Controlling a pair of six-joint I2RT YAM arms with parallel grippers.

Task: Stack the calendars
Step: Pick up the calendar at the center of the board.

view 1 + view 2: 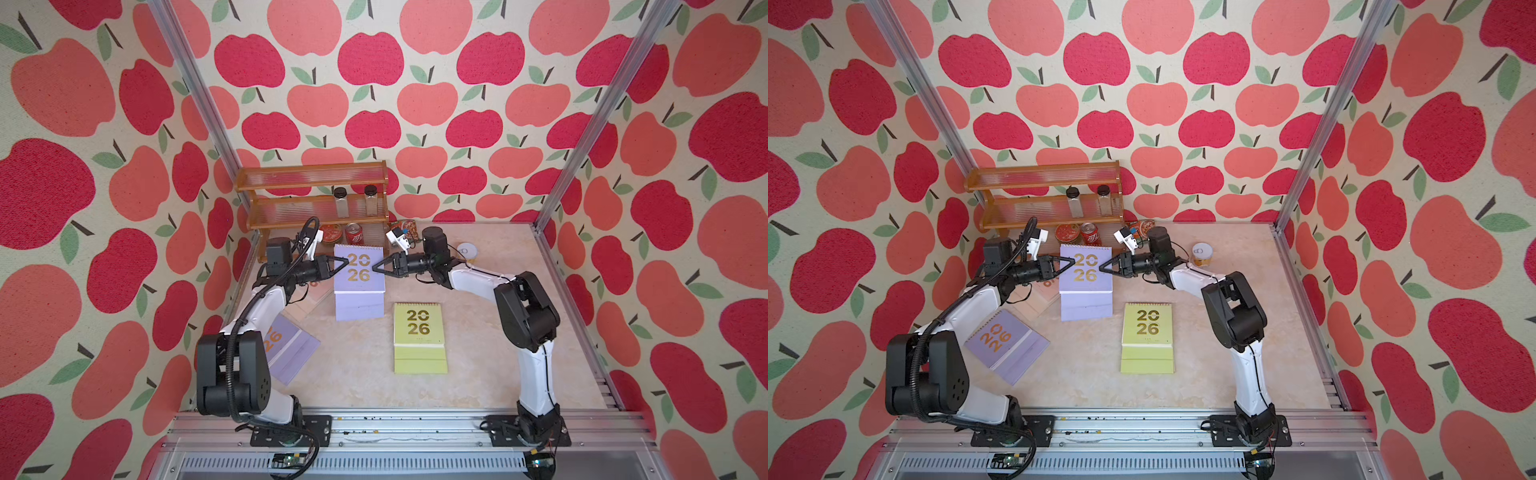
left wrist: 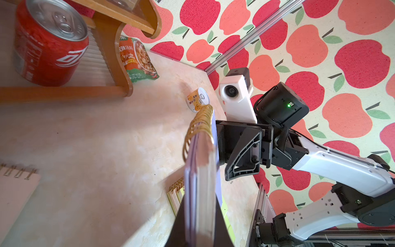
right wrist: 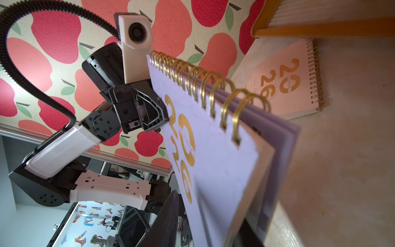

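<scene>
Most stacking seems undone: the left end effector [image 1: 345,262] clamps a lilac calendar [image 1: 360,287] beside the right end effector [image 1: 375,269], whose grip is unclear, while the pink calendar [image 3: 284,79], other lilac calendar [image 1: 1005,345] and yellow-green calendar [image 1: 417,328] lie separately below.

read a gold "2026", set as "20" over "26", on the covers of the far lilac calendar [image 1: 359,286], the yellow-green calendar [image 1: 419,338], the near lilac calendar [image 1: 1005,344] and the pink calendar [image 3: 286,81], the last with a line of tiny gold lettering between the digit rows, too small to make out. made out white chinese characters on the red can [image 2: 49,49], only partly in view, and "辣汤料" above a badge with a "5" on the green-and-orange packet [image 2: 136,59]. could not read the print on the small yellow tin [image 2: 195,102].
</scene>
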